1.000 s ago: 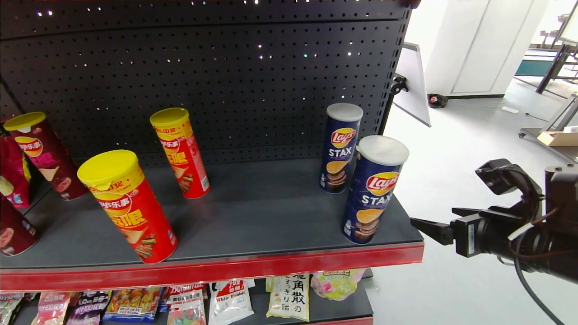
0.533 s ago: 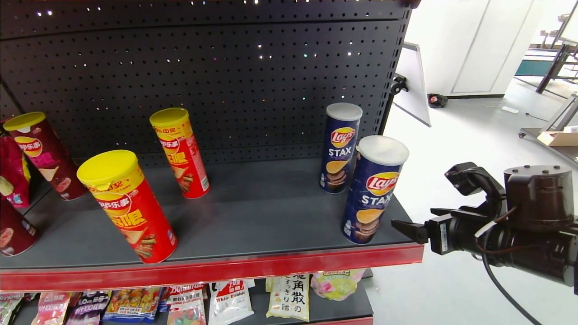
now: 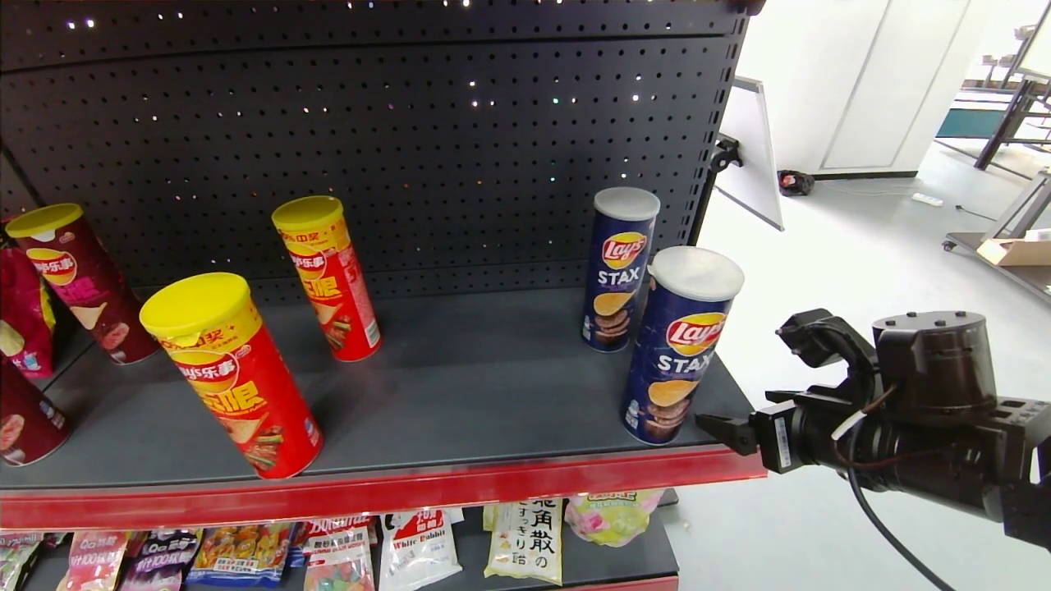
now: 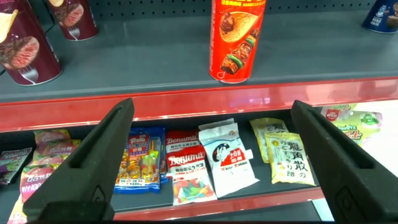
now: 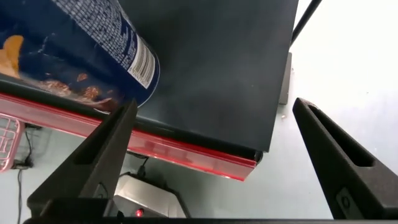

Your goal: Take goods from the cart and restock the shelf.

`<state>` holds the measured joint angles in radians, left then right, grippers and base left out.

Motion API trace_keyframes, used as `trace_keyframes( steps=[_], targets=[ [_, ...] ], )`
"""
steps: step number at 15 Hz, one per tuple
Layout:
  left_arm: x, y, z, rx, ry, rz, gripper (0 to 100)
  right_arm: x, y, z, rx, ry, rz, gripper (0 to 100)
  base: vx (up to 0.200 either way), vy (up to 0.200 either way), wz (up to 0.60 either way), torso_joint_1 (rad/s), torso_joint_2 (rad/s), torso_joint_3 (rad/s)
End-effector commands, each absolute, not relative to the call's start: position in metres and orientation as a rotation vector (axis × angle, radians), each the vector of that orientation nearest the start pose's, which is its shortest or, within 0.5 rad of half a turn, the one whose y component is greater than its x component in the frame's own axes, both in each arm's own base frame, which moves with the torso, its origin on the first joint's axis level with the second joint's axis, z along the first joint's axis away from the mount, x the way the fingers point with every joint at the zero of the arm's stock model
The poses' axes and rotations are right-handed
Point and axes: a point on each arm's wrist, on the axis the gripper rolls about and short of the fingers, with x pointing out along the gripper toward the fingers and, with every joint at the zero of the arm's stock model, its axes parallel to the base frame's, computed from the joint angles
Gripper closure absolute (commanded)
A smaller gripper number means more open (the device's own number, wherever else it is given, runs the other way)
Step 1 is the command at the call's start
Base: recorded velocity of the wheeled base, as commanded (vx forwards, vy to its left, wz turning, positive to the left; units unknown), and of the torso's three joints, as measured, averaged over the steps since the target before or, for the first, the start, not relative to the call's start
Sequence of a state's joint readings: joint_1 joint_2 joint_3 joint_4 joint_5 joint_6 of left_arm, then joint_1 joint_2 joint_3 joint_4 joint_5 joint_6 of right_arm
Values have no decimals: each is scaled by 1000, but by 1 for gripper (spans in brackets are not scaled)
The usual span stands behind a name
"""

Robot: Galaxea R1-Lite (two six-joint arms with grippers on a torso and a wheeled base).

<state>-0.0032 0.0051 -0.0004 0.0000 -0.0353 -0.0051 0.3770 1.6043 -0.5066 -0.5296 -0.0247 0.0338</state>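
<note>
On the dark shelf [image 3: 460,386], two blue chip cans stand at the right end, one at the front [image 3: 677,345] and one behind it [image 3: 617,271]. Two red cans with yellow lids stand further left, one in front [image 3: 234,377] and one at the back [image 3: 328,279]. My right gripper [image 3: 751,377] hangs open and empty just off the shelf's right end, beside the front blue can [image 5: 81,56]. The shelf's red front edge [image 5: 186,152] runs between its fingers in the right wrist view. My left gripper [image 4: 211,109] is open and empty, facing the shelf front below a red can [image 4: 237,37].
Maroon cans [image 3: 78,279] stand at the shelf's left end. Snack bags [image 4: 227,162] fill the lower shelf. A black pegboard [image 3: 410,148] backs the shelf. Open floor [image 3: 821,246] lies right of the shelf, with a white board [image 3: 751,148] leaning there.
My right arm has moved left, bringing its open gripper from out over the floor up to the shelf's right end near the front blue can. The cans have not moved.
</note>
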Motion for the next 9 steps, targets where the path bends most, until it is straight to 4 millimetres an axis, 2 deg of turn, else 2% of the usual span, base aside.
trace_keyframes(
  steps=[1,9],
  targets=[
    [-22,-1,76,-5,6,-38,0,231,90,123,-83,565,320,0,0,0,0,0,0,0],
    [-22,-1,76,-6,6,-38,0,245,94,117,-98,553,280,0,0,0,0,0,0,0]
  ],
)
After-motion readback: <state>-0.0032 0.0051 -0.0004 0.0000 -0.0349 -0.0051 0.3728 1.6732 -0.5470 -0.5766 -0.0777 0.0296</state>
